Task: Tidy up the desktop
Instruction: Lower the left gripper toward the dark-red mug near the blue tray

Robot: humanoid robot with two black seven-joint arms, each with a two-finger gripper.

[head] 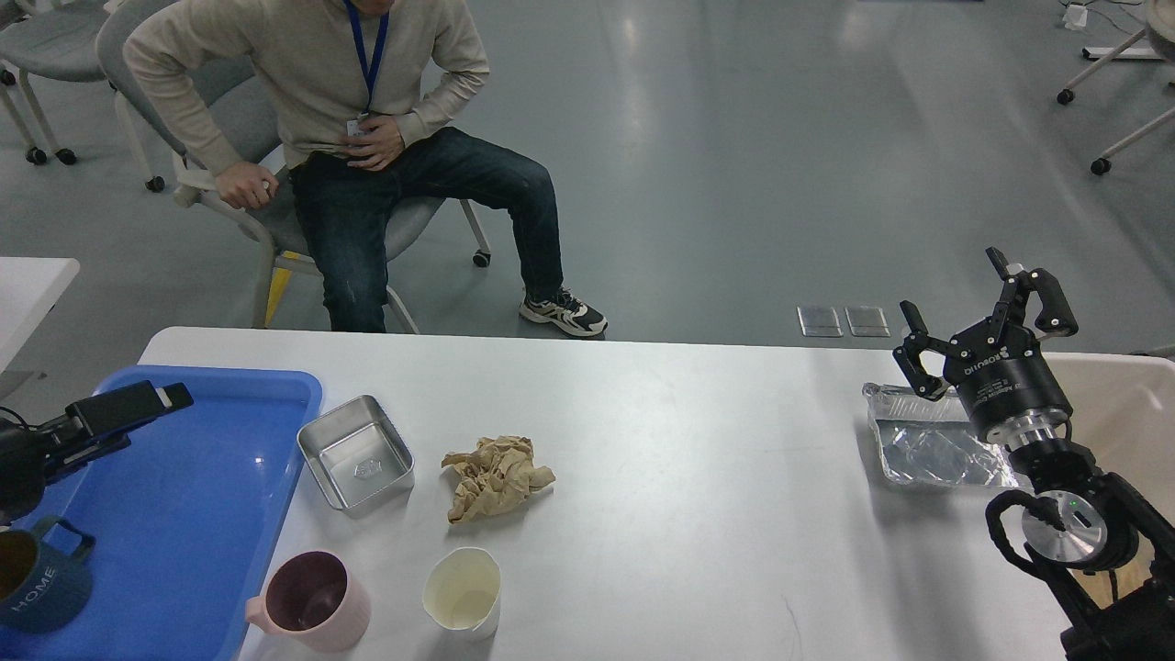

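In the head view the desktop [698, 441] fills the lower half of the frame, white and faintly glossy. The right gripper [978, 312] hangs at the right of the frame with its fingers spread wide and nothing between them, above a crinkled foil tray [936, 450] that lies beside a beige bin [1134, 404] at the right edge. The left gripper [170, 397] reaches in from the left over a blue tray [229, 477]; it is seen end-on and dark, so I cannot tell how its fingers stand, but it holds nothing.

Judging by this, the tidying is at an early sorting step: a steel dish [356, 452], a crumpled paper wad [496, 476], a pink mug [310, 601] and a cream cup [463, 592] sit loose at lower centre, while a dark blue mug [37, 578] is already in the blue tray. The next move probably calls for lowering an open gripper squarely onto one item.

Beyond the table lies a grey floor, with a seated person [367, 138] at upper left.
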